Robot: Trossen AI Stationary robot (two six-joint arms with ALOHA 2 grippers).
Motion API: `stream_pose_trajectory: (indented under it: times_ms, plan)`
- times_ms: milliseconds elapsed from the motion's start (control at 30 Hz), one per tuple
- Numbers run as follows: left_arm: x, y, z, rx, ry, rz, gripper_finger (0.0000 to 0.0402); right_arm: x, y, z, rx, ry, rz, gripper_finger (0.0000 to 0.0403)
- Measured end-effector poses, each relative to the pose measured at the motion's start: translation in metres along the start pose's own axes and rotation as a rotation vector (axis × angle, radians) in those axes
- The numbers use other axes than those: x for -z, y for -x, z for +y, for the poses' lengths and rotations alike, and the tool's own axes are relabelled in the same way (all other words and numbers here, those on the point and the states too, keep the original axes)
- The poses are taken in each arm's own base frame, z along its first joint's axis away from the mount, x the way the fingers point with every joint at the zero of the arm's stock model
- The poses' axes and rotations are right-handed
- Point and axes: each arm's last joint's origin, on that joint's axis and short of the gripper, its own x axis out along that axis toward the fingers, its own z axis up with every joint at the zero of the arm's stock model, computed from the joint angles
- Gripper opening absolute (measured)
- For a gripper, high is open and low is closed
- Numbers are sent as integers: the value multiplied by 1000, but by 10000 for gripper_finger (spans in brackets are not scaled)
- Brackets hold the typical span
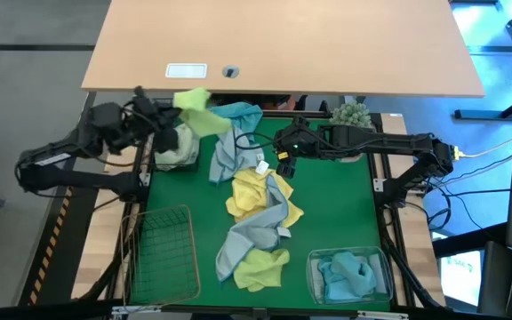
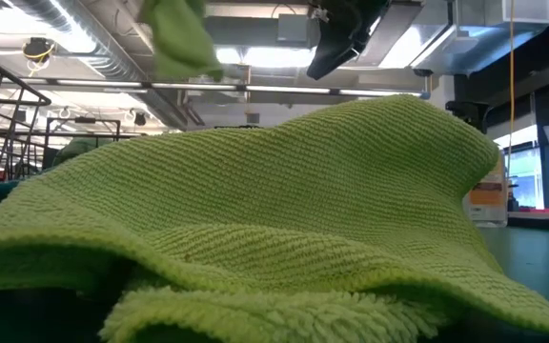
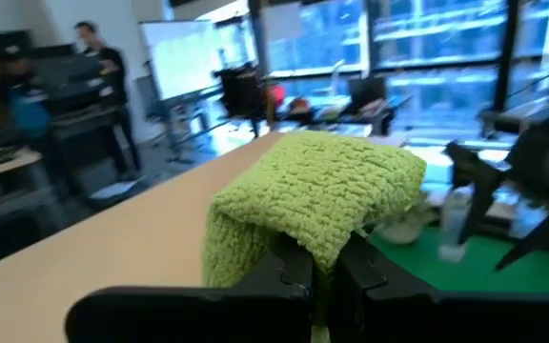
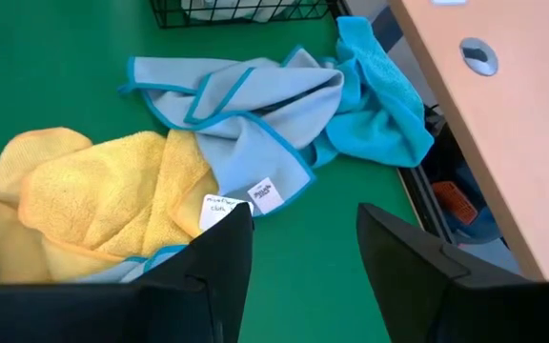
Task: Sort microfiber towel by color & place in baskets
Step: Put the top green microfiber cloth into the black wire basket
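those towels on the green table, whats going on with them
The robot is sorting towels by colour. The left tool is shut on a green towel, held up near the black wire basket, which already holds greenish cloth. The right tool is open and empty above the mixed pile of yellow, grey and blue towels. The clear tub holds teal towels; the copper basket looks empty.

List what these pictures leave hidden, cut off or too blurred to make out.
- Low view: a green towel close to the lens blocks almost the whole table.
- High view: the left gripper hides most of the black wire basket.
- Left wrist view: the held green towel covers the fingertips; people behind are blurred.
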Motion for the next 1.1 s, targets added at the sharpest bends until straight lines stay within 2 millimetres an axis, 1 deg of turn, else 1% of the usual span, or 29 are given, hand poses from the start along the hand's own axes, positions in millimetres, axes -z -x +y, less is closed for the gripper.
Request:
stream_pose_trajectory:
  times_ms: [100, 300, 533, 633, 800, 933, 1100]
  plan:
    - [7, 10, 7, -66, -2, 63, 2, 0, 0, 0, 0, 0, -1, 188]
    - [24, 24, 16, -206, -13, 211, 4, 0, 0, 1, -23, -1, -2, 188]
    - [51, 33, 19, -299, -7, 445, 5, 0, 0, 2, -57, -1, -3, 188]
    - [59, 34, 19, -321, 0, 523, 6, 0, 0, 2, -60, -1, -3, 188]
    - [63, 34, 19, -329, -23, 570, 12, 0, 0, 2, -60, -1, -3, 188]
    - [64, 31, 17, -337, -33, 578, 24, 0, 0, 2, -60, -1, -3, 188]
    - [63, 29, 17, -389, -60, 568, 41, 0, 0, 2, -60, 0, -3, 188]
